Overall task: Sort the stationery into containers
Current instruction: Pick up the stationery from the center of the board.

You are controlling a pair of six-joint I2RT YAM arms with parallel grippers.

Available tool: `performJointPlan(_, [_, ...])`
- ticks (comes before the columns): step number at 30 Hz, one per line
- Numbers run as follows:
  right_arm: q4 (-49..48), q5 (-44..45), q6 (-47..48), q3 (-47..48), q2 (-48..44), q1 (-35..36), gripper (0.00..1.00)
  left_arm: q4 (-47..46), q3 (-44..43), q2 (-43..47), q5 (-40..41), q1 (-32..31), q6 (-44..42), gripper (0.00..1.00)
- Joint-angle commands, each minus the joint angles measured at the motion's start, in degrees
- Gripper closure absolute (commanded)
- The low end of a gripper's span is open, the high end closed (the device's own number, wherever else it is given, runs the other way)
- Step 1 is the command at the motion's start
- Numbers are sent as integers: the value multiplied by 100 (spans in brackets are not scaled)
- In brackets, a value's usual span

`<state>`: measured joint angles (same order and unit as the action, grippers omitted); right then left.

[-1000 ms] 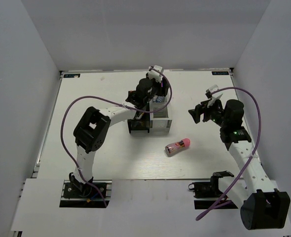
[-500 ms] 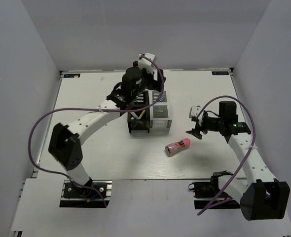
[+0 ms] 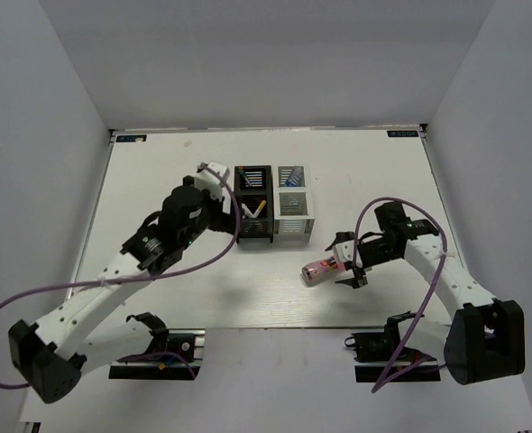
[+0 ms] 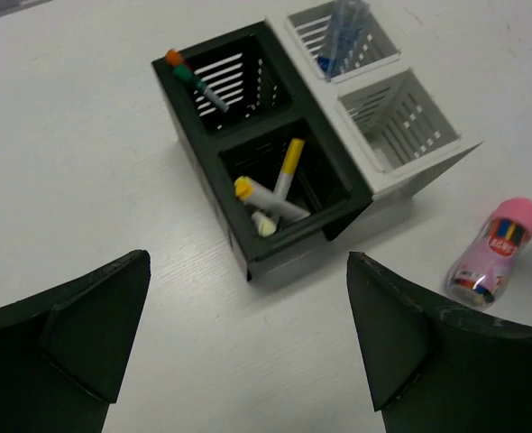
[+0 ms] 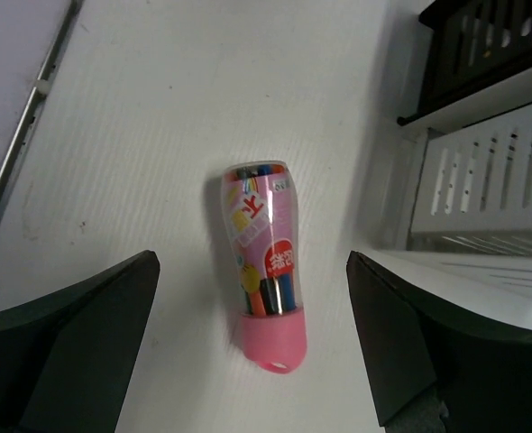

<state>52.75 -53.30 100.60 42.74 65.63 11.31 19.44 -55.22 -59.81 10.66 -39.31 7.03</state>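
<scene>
On the tabletop [image 3: 158, 162] before the white organiser [image 4: 412, 177], the right gripper [image 5: 252, 257] has dropped to straddle the pink pen tube [image 3: 325, 267], jaws apart, not yet clamped. The left gripper [image 4: 246, 271] has backed off the black organiser [image 4: 194, 144], wide and empty, yellow markers [image 4: 288, 162] delivered; seemingly only the tube remains.

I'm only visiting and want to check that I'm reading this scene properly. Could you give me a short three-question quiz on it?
1. True or false: the pink cylinder lies on its side on the table.
2. Which compartment holds the yellow and white markers? A: black organiser, near compartment. B: white organiser, near compartment. C: white organiser, far compartment.
3. Which gripper is open beside the pink cylinder?
Key: 1 true; 2 A; 3 the right gripper.
</scene>
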Motion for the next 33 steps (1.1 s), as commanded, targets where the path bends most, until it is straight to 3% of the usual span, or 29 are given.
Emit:
performJointPlan(1, [-439, 100, -378, -160, 20, 318, 10, -11, 484, 759, 446, 37, -148, 0])
performJointPlan(9, [-2945, 1426, -2903, -687, 161, 1479, 10, -19, 741, 1121, 631, 90, -149, 0])
performJointPlan(13, [-3210, 2102, -3221, -609, 625, 1751, 11, -19, 794, 1253, 631, 90, -149, 0])
performJointPlan(22, [-3193, 2543, -3125, -372, 1277, 1927, 20, -19, 899, 1419, 578, 90, -149, 0])
performJointPlan(26, [-3060, 2640, -3037, -380, 1523, 2024, 32, -19, 899, 1420, 578, 90, -149, 0])
performJointPlan(33, [-2061, 2071, -2774, -161, 1067, 2112, 78, -19, 952, 1420, 578, 90, -149, 0])
